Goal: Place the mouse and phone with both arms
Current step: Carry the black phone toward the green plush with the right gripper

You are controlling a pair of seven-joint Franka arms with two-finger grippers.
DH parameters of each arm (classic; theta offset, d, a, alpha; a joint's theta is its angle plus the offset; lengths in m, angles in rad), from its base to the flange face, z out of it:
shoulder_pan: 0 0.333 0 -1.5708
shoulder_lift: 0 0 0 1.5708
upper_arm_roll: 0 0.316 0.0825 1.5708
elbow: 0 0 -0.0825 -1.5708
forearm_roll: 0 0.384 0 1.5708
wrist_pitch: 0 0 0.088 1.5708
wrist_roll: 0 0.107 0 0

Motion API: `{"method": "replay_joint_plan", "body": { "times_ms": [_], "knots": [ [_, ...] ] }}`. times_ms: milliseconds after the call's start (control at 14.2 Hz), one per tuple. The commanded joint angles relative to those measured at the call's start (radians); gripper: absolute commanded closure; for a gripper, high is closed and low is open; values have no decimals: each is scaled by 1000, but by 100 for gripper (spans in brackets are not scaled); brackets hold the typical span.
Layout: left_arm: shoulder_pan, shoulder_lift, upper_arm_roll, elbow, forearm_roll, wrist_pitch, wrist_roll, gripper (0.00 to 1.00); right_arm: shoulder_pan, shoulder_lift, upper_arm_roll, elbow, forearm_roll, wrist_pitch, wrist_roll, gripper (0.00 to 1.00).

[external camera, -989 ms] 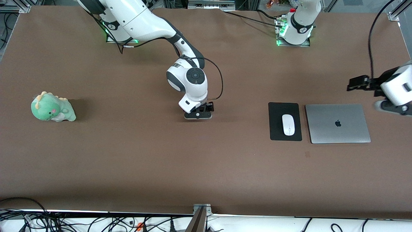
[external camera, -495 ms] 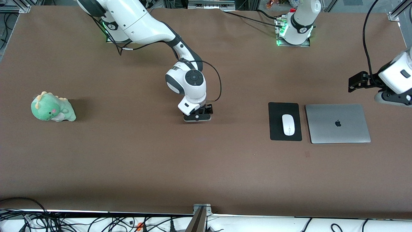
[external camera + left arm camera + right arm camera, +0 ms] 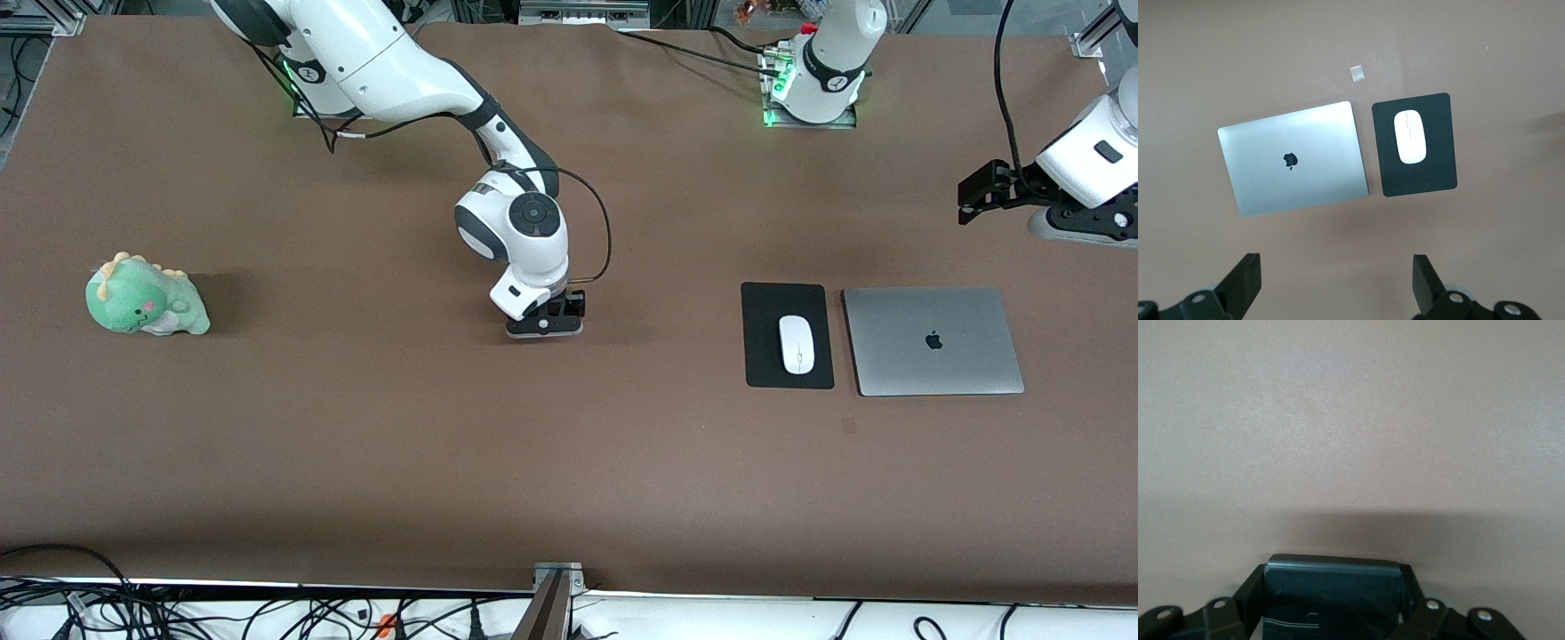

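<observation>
The right tool [image 3: 544, 325] sits low at the middle of the front view, just above the brown surface [image 3: 356, 462], its fingers clamped on the phone [image 3: 1333, 583], a black slab with rounded corners whose top edge shows between them at the bottom of the right wrist view. The phone appears to be at or nearly at the surface, so the step in hand looks like picking it up. To do that well, I would keep the fingers closed and lift straight up so the smooth case is not dragged or tipped.

The left tool [image 3: 1335, 283] hangs at the upper right edge of the front view, over bare surface near the closed laptop [image 3: 932, 340], its fingers [image 3: 1243, 283] wide apart and holding nothing. That arm is turning and rising slightly.

The mouse [image 3: 797, 344], a glossy white oval with a thin centre line, lies on a matte black mouse pad [image 3: 762, 356] in the right half of the front view, just beside the laptop's flat silver lid with its dark logo. Its part of the task seems finished.

A soft green plush dinosaur [image 3: 145, 305] lies at the left of the front view. The surface covering is dull and finely grained.
</observation>
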Motion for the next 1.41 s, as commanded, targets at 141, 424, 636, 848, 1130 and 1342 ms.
{"method": "replay_joint_plan", "body": {
  "times_ms": [141, 424, 636, 848, 1130, 1342],
  "knots": [
    [-12, 7, -21, 19, -14, -12, -78, 0, -80, -17, 3, 13, 4, -65, -192, 67],
    [-9, 6, -42, 20, -28, -21, -63, 0, -195, -69, 3, 7, 70, -167, -481, 69],
    [4, 3, -36, 20, -80, -37, -58, 0, -292, -112, 2, 1, 94, -257, -648, 70],
    [2, 0, -44, 19, -92, -66, -75, 0, -356, -176, -64, -54, 198, -300, -733, 70],
    [-12, 3, -44, 19, -98, -78, -58, 0, -384, -254, -232, -191, 346, -285, -888, 71],
    [-33, 27, -120, 11, -100, -71, -58, 0, -406, -279, -354, -287, 484, -221, -1083, 71]
  ]
}}
